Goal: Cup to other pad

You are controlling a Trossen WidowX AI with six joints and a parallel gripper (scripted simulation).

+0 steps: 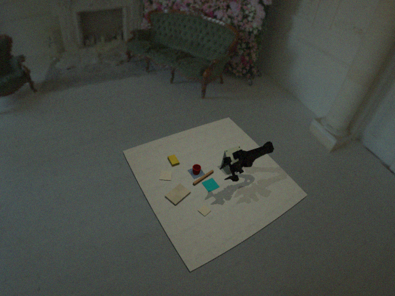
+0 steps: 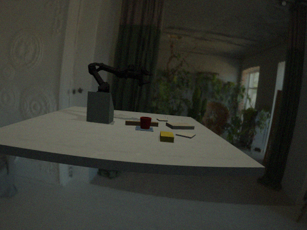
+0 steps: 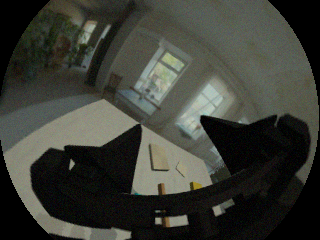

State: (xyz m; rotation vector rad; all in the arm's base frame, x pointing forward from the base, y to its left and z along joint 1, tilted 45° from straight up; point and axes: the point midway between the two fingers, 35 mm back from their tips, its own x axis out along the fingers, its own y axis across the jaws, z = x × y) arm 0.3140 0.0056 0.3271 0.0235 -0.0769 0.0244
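A red cup [image 1: 196, 169] [image 2: 145, 122] stands upright on the blue-grey pad [image 1: 191, 173] [image 2: 137, 129]. No marbles can be made out inside it. The teal pad [image 1: 210, 185] lies flat with nothing on it. A wooden bar [image 1: 203, 177] [image 2: 132, 122] [image 3: 161, 190] lies on the table between the two pads. My gripper [image 1: 223, 173] [image 2: 150, 78] [image 3: 171, 122] is open and empty, pointing roughly level, high above the table and well above the cup. The cup cannot be seen in the wrist view.
A yellow block [image 1: 173, 160] [image 2: 166, 136] [image 3: 196, 185] lies beyond the cup. A flat wooden board [image 1: 178, 194] [image 2: 180, 126] [image 3: 159, 157] and two thin pale tiles [image 1: 165, 176] [image 1: 204, 210] lie around the pads. The arm stands on a grey block [image 2: 100, 107].
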